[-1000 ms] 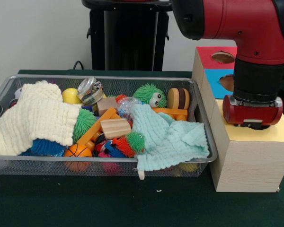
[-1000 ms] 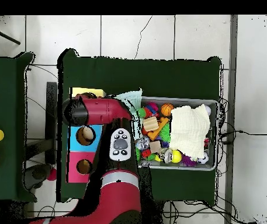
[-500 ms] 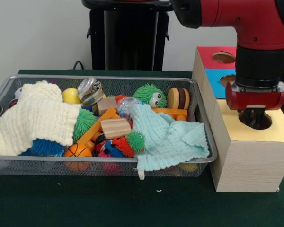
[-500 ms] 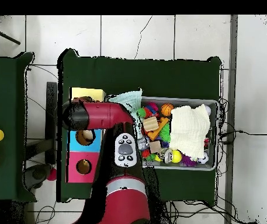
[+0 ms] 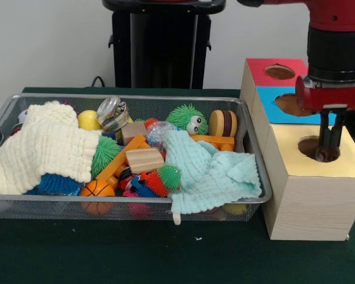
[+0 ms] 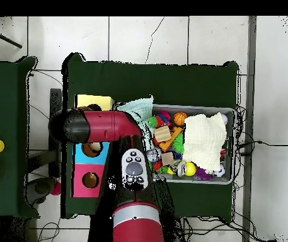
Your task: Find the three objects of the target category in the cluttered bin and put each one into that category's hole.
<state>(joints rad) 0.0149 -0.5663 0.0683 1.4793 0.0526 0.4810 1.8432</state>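
Note:
The silver wire-mesh bin [image 5: 136, 97] stands at the left, full of toys and cloths; it also shows in the overhead view [image 6: 232, 115]. I cannot make out a knotted fabric ball among them. The pale wooden box with the yellow top [image 5: 310, 189] stands right of the bin. My gripper [image 5: 329, 155] hangs straight down over its round hole [image 5: 310, 147], with the tips a little below the hole's rim. I see a small brownish object held in it. In the overhead view the arm [image 6: 102, 126] covers the hole, and only a corner of the yellow top [image 6: 94, 101] shows.
The blue-topped hole [image 5: 293, 105] and the red-topped hole [image 5: 279, 71] lie behind the yellow one. In the bin are a cream knitted cloth [image 5: 44, 148], a mint cloth [image 5: 210, 171], a green spiky ball with eyes [image 5: 186, 118] and a wooden block [image 5: 145, 160].
My gripper has risen from low on the yellow box, with its tips still in the hole. The bin's contents have not moved.

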